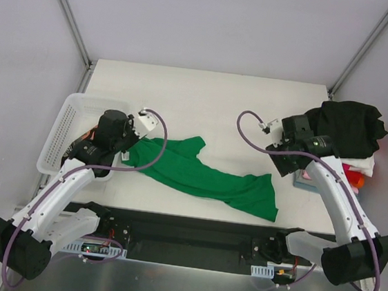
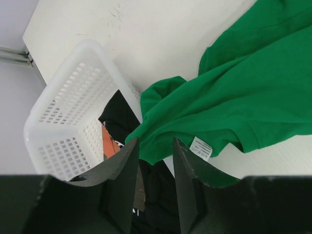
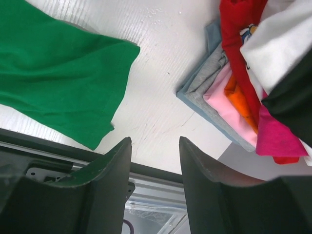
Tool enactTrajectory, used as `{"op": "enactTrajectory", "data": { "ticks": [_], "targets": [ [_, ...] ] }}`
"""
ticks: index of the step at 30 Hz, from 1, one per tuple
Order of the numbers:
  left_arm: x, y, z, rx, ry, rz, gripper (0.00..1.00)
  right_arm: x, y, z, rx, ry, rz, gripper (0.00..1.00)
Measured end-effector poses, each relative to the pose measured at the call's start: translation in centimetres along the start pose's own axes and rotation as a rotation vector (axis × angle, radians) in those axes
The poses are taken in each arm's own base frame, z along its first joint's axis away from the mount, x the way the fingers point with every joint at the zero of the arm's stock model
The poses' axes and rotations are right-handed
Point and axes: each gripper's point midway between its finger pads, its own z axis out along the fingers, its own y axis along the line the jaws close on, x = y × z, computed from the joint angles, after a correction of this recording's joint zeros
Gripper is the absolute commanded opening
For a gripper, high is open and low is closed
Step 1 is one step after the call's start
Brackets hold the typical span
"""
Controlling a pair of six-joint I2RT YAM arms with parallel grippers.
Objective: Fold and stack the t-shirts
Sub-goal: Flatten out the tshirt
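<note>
The green t-shirt (image 1: 204, 178) lies loosely crumpled along the near edge of the tabletop (image 1: 205, 105), running from beside the basket (image 1: 60, 131) at the left edge toward the near right. Its label shows at the left end.

The left tool (image 2: 155, 142) hangs over that left end, by the basket's rim. Its jaws are parted, and the shirt's edge shows in the gap; I cannot tell whether it touches them. A black t-shirt (image 2: 119, 117) with orange print lies in the basket.

The right tool (image 3: 155, 141) stands open over bare tabletop, holding nothing. It is between the green shirt's right end and the pile of t-shirts (image 3: 229, 97) at the right edge. That pile shows grey, pink, red and white layers, with a black heap on top.
</note>
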Motion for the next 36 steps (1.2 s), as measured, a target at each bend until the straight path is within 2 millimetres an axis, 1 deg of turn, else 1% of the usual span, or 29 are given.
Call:
{"op": "enactTrajectory", "data": {
  "ticks": [3,6,10,12,14,18,22,25,27,31,33,35,36],
  "targets": [
    [0.1,-0.6,-0.2,0.03,0.0,-0.005,0.42,-0.5,0.1,1.6,-0.013,0.037,-0.008,0.45],
    [0.2,-1.1,0.1,0.064,0.017,-0.007,0.42,-1.2,0.2,3.5,-0.026,0.072,-0.014,0.44],
    [-0.4,-1.0,1.5,0.094,0.056,-0.009,0.42,-2.4,0.4,5.5,-0.047,0.095,-0.014,0.44],
    [-0.5,-1.0,2.3,0.106,0.075,-0.008,0.44,-3.1,0.5,5.9,-0.058,0.084,-0.012,0.45],
    [-0.3,-1.2,2.6,0.115,0.087,-0.005,0.47,-3.5,0.5,6.0,-0.06,0.072,-0.012,0.46],
    [-0.7,-0.9,3.0,0.116,0.09,-0.001,0.46,-3.9,0.4,6.1,-0.056,0.057,-0.01,0.46],
    [-2.4,0.1,4.2,0.106,0.073,-0.002,0.5,-4.4,0.3,6.2,-0.046,0.033,-0.013,0.47],
    [-4.1,0.4,5.2,0.124,0.046,-0.01,0.56,-4.6,0.5,6.4,-0.041,0.022,-0.03,0.47],
    [-5.6,0.5,6.1,0.151,0.024,-0.022,0.62,-4.8,0.7,6.5,-0.038,0.021,-0.045,0.47],
    [-9.0,0.4,8.9,0.212,-0.021,-0.056,0.69,-5.3,0.7,6.5,-0.019,0.006,-0.059,0.46],
    [-10.4,-0.7,10.7,0.255,-0.028,-0.053,0.71,-5.5,0.2,6.5,0.007,0.0,-0.06,0.46],
    [-11.4,-2.6,12.5,0.307,-0.021,-0.046,0.74,-5.7,-0.4,6.5,0.044,-0.004,-0.056,0.46],
    [-11.5,-3.9,13.4,0.34,-0.012,-0.041,0.74,-5.8,-0.8,6.6,0.068,-0.005,-0.054,0.46]
  ]
}}
